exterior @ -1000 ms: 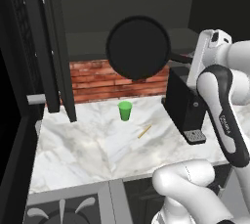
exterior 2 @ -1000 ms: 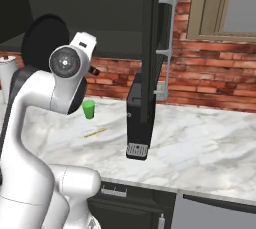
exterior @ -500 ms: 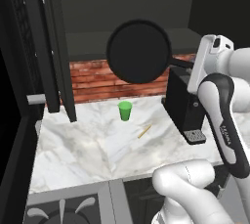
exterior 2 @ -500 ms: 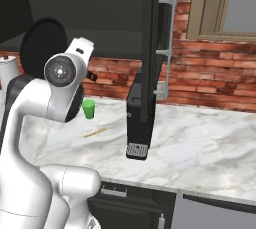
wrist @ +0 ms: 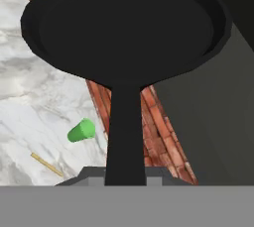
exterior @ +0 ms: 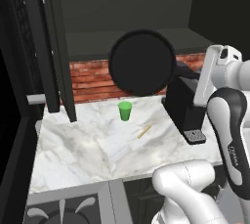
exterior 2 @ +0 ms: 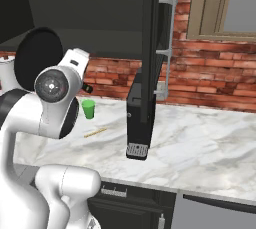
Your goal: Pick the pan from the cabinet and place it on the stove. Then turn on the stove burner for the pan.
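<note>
- Marble counter (exterior: 88,145) w/ red brick backsplash (exterior 2: 210,80) behind it; you're looking at a rendered kitchen.
- Your gripper (wrist: 125,174) is pinched tight on the pan (exterior: 142,62) handle; in hand view the handle runs from the bottom up to the round black body.
- Pan is held in mid-air, tipped on edge, its flat round face toward left base cam, above the counter and in front of the open cabinet (exterior: 146,17) interior.
- Cabinet door (exterior 2: 155,48) w/ silver bar handle stands open, edge-on in right base view.
- Small green cup (exterior: 125,111) sits upright on the counter below the pan; thin tan stick (exterior: 144,131) lies near it.
- Black box-shaped appliance (exterior: 184,110) sits on the counter to the right of the cup.
- Stove (exterior: 63,213) grate shows at lower left, below counter edge.
</note>
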